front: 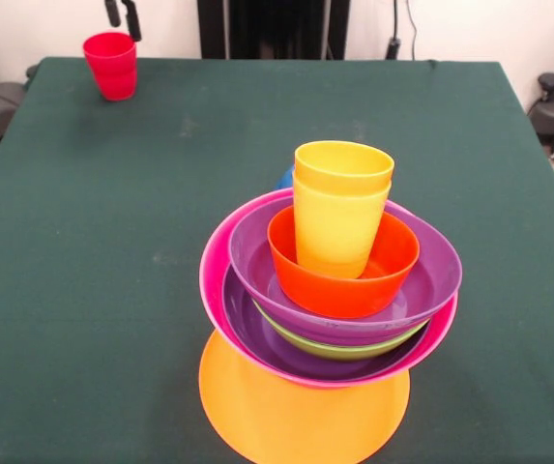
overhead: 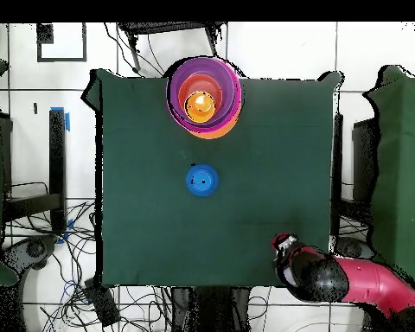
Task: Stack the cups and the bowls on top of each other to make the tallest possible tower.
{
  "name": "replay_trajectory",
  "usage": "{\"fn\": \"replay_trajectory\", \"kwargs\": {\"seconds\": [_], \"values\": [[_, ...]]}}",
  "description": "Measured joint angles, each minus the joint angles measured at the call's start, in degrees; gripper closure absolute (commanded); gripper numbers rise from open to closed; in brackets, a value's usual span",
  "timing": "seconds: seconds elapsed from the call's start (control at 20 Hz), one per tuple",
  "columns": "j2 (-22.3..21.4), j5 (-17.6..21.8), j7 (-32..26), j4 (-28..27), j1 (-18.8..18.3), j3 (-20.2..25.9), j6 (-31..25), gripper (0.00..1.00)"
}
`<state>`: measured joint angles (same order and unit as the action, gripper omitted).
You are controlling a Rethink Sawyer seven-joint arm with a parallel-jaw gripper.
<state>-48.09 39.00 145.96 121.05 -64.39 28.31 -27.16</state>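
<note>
At lower centre of the front view stands the tower [front: 330, 309]: a wide orange plastic plate as a base, then a large pink bowl [front: 214, 271], a purple bowl [front: 257, 333], a lime green bowl [front: 339, 350], a second purple bowl [front: 431, 275], a small red-orange bowl [front: 388, 266], and two nested yellow plastic cups [front: 339, 217] on top. The bowls sit upright, nested in one another, which likely keeps the pile steady but adds little height.

Upper left in that view, a red plastic tumbler [front: 111, 65] rests upright near the table's far corner, with the gripper [front: 123, 14] just above it; two dark fingertips show with a gap between them, parted and gripping nothing. My judgement is that it is placed to take this cup for the tower.

Overhead, a small blue bowl [overhead: 201, 180] lies alone mid-table, well apart from the pile; in the front view it is only a blue sliver behind the cups. That view shows the red cup, which the arm [overhead: 349, 281] at lower right partly covers.
</note>
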Motion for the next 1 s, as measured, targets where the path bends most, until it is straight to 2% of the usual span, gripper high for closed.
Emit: {"fn": "replay_trajectory", "kwargs": {"seconds": [0.55,1.0], "values": [[3.5,0.6,0.0,-4.2,-0.2,0.6,0.0,0.00],[8.1,5.2,0.0,-8.8,-0.3,0.6,0.0,0.00]]}}
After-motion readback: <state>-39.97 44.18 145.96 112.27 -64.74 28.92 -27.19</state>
